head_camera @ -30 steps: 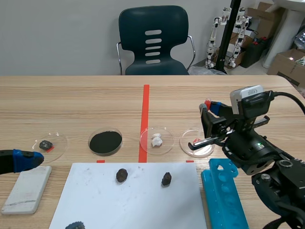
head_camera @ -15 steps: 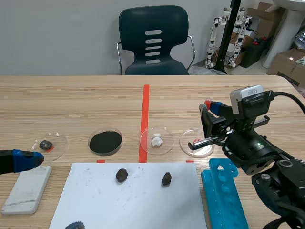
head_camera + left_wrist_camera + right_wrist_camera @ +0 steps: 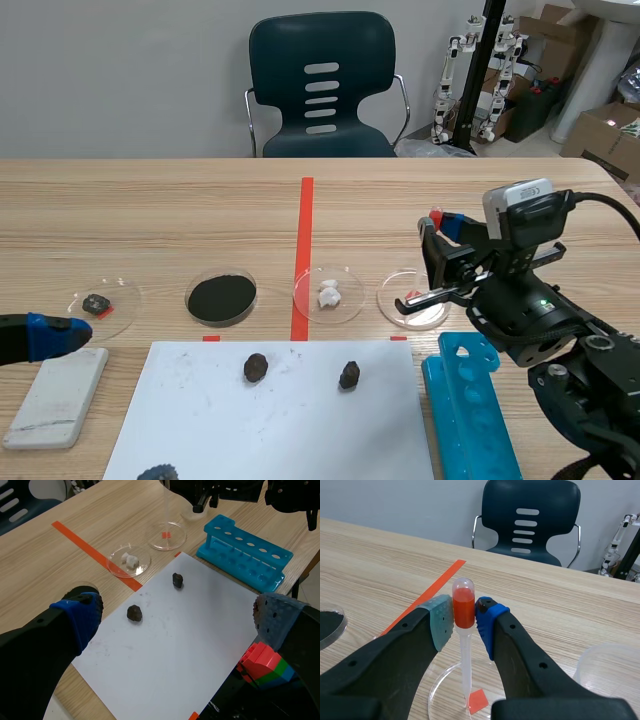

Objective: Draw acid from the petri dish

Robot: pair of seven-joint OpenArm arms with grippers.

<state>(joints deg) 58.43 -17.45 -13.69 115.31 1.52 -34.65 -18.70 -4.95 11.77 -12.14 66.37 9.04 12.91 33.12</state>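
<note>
At the far left the left pincer (image 3: 175, 617) hangs well above the wooden surface (image 3: 150, 220), its two fingers wide apart with nothing between them, beside a flat white rectangular slab (image 3: 58, 395). A row of shallow clear dishes runs rightward. The first holds a small dark stone (image 3: 96, 303) and the second is filled with black powder (image 3: 221, 296). The third, past the red tape line, holds a white lump (image 3: 328, 294). Nearer the robot lies a white paper sheet (image 3: 300, 420) carrying more dark stones.

The task's thing, the empty-looking clear plastic petri dish (image 3: 383, 296), is last in the row, over a red tape square. Whether liquid lies in it cannot be told. A slim clear plastic dropper (image 3: 465, 665) with an orange-red bulb stands upright in it, its tip at or just above the dish floor. The right pincer (image 3: 465, 616) is clamped on that bulb, one pad on each side.

The dropper is probably light, with a soft bulb and a stem thin enough to bend, so the bulb is the right place to hold. Pressure there works it, and easing off should draw liquid up. The dish seems thin and light and could slide if the tip pushes sideways. Just right of it sits a bright blue plastic test-tube rack (image 3: 468, 400).
</note>
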